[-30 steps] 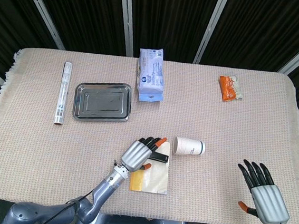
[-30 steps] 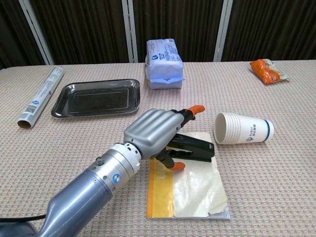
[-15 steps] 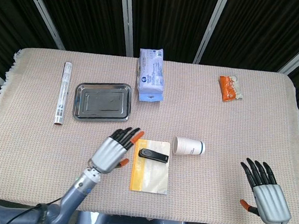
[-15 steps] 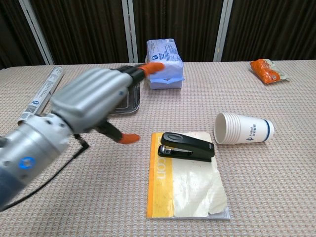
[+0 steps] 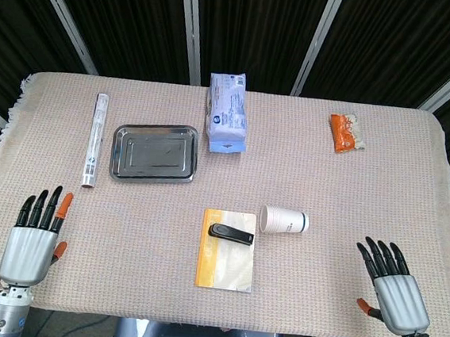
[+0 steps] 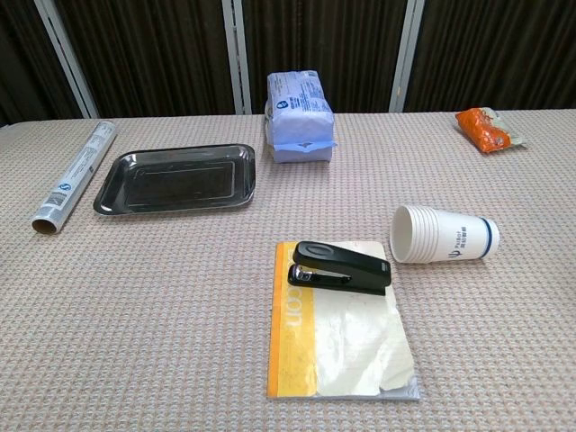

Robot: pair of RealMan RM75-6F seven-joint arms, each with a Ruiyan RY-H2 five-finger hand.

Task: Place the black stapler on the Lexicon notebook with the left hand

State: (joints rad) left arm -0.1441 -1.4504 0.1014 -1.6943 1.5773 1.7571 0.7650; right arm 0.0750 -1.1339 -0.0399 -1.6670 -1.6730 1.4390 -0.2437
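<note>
Lying across the far end of the Lexicon notebook [image 6: 340, 328] is the black stapler [image 6: 340, 267], set crosswise with nothing holding it. The notebook, yellow along its left spine and pale over the rest of its cover, rests flat on the woven surface [image 5: 350, 188] near the middle of the near side. Just to its right a stack of paper cups [image 6: 443, 235] lies on its side, mouth toward the stapler. Farther off and to the left sits a metal tray [image 6: 175, 177], with a rolled tube [image 6: 72, 175] lying beyond its left edge. A blue-and-white packet [image 6: 300, 116] stands at the far middle, and an orange snack bag [image 6: 486, 129] lies at the far right.

The left robot hand [image 5: 33, 242] is at the near left corner, well apart from the notebook, fingers straight and slightly spread, gripping nothing. The right robot hand [image 5: 393, 288] sits at the near right corner, likewise flat with fingers extended and nothing in it. Neither shows in the chest view.
</note>
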